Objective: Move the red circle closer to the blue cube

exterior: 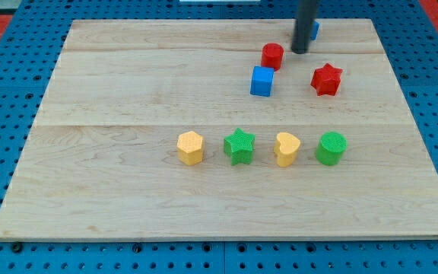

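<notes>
The red circle [272, 55] stands near the view's top, just above and slightly right of the blue cube [261, 81], touching it or nearly so. My tip [300, 51] is on the board just right of the red circle, close to it but apart. The dark rod rises from there out of the view's top.
A red star [326, 79] lies right of the blue cube. Another blue block [314, 30] is partly hidden behind the rod. A row lies lower: yellow hexagon [191, 148], green star [239, 145], yellow heart [286, 148], green circle [331, 148]. The wooden board [112, 91] ends near the blocks at top.
</notes>
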`<state>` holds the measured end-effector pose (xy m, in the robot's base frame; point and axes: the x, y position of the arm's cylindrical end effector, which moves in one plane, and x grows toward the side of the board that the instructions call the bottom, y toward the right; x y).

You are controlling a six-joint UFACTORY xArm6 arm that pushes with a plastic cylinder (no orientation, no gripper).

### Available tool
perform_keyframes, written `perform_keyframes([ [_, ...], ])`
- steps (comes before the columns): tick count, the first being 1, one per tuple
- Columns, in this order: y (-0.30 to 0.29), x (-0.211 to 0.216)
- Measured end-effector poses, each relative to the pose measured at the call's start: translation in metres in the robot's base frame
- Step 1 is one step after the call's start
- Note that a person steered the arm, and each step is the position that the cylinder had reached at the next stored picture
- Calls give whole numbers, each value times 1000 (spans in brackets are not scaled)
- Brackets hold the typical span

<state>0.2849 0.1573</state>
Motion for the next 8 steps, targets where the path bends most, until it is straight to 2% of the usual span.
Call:
perform_keyframes([
  [1,-19,16],
  [5,-174,2],
  [6,-149,-5],
  [7,-107,-34],
  [8,-108,-47],
])
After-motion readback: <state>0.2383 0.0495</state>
